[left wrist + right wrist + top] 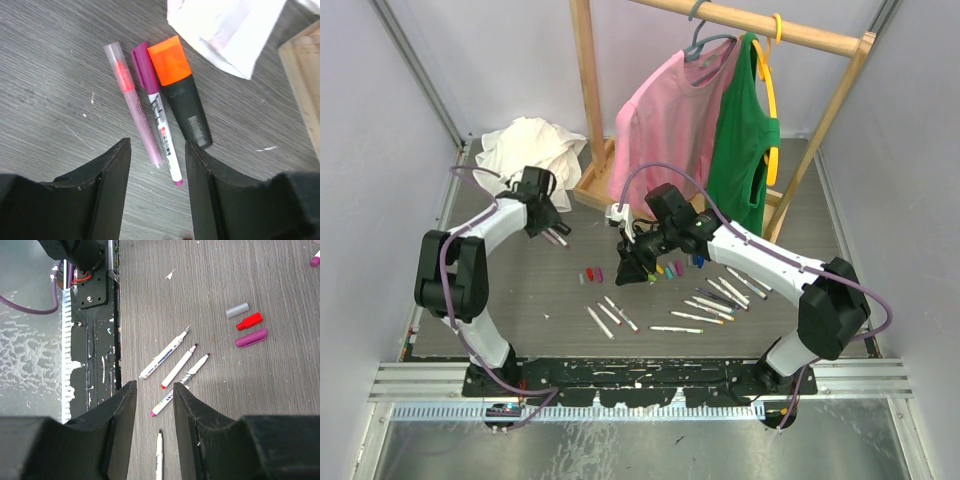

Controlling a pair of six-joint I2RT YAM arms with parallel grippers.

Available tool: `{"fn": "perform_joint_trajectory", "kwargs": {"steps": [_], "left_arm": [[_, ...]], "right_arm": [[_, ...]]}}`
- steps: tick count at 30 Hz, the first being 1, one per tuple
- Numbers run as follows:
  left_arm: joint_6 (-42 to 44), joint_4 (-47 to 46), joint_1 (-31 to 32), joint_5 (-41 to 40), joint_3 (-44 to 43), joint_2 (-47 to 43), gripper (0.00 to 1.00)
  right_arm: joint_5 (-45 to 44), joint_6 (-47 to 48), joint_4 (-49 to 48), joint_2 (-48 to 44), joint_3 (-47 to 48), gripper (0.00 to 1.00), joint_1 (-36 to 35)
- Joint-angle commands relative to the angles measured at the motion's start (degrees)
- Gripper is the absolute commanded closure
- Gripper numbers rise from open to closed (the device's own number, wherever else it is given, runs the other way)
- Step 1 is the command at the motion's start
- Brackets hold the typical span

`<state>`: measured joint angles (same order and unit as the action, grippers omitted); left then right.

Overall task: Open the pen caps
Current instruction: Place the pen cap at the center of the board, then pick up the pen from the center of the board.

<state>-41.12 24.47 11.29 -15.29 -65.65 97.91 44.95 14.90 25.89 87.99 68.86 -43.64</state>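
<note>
In the left wrist view three capped pens lie side by side on the grey table: a pink pen (134, 102) with a clear cap, a white pen (162, 130) with a purple cap (144, 67), and a stubby black marker (189, 111) with an orange cap (169, 59). My left gripper (157, 145) hangs open just short of their near ends and holds nothing; from above it (548, 226) is at the back left. My right gripper (154, 386) is open and empty over several uncapped pens (164, 359). Loose grey (237, 310), red (249, 321) and purple (251, 337) caps lie nearby.
A white cloth (530, 148) is crumpled at the back left, its corner (225, 30) close to the marker. A wooden clothes rack (588, 100) holds a pink shirt (665, 120) and a green top (745, 150). More pens (725, 295) and a row of caps (670, 268) lie mid-table.
</note>
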Motion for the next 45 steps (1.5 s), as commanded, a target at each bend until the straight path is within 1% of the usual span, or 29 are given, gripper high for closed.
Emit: {"fn": "perform_joint_trajectory", "kwargs": {"steps": [1, 7, 14, 17, 24, 27, 29, 31, 32, 36, 40, 42, 45], "left_arm": [[0.1, 6.3, -0.3, -3.5, -4.5, 3.4, 0.53], [0.7, 6.4, -0.4, -3.5, -5.7, 5.5, 0.62], [0.8, 6.6, -0.9, -2.1, -6.4, 8.3, 0.68], [0.7, 6.4, -0.9, -1.7, -6.2, 8.7, 0.69], [0.6, 6.3, -1.2, -1.2, -5.0, 8.8, 0.75], [0.5, 6.3, -1.4, -1.1, -4.2, 8.5, 0.81], [0.6, 6.3, -1.8, -1.0, -3.4, 7.9, 0.88], [0.6, 6.3, -2.2, -0.7, -2.6, 6.8, 0.97], [0.8, 6.2, -2.3, -0.8, -2.0, 6.0, 1.00], [0.9, 5.6, -2.5, -2.6, 0.9, 1.7, 1.00], [0.8, 4.5, -2.5, -2.6, 5.1, -5.7, 1.00], [0.9, 2.6, -2.5, -0.7, 7.9, -10.3, 1.00], [1.1, -2.3, -2.5, 5.7, 13.8, -18.5, 1.00]], "right_arm": [[0.8, 0.7, -0.1, -2.1, 0.4, 0.59, 0.1], [0.8, 0.8, 0.0, -1.9, 0.4, 0.59, 0.2], [0.8, 0.9, 0.2, -1.8, 0.5, 0.59, 0.1], [0.8, 0.9, 0.2, -1.7, 0.5, 0.59, 0.2], [0.9, 1.0, 0.3, -1.7, 0.6, 0.59, 0.1], [1.0, 1.0, 0.3, -1.8, 0.6, 0.59, 0.2], [1.1, 1.0, 0.4, -1.9, 0.6, 0.59, 0.2], [1.2, 1.0, 0.4, -1.9, 0.6, 0.59, 0.2], [1.2, 1.0, 0.4, -1.9, 0.6, 0.59, 0.2], [1.4, 0.9, 0.4, -1.9, 0.6, 0.59, 0.2], [1.9, 1.0, 0.4, -2.3, 0.6, 0.59, 0.3], [2.2, 1.0, 0.4, -2.5, 0.6, 0.59, 0.3], [2.1, 0.8, 0.3, -3.2, 0.6, 0.59, 0.5]]}}
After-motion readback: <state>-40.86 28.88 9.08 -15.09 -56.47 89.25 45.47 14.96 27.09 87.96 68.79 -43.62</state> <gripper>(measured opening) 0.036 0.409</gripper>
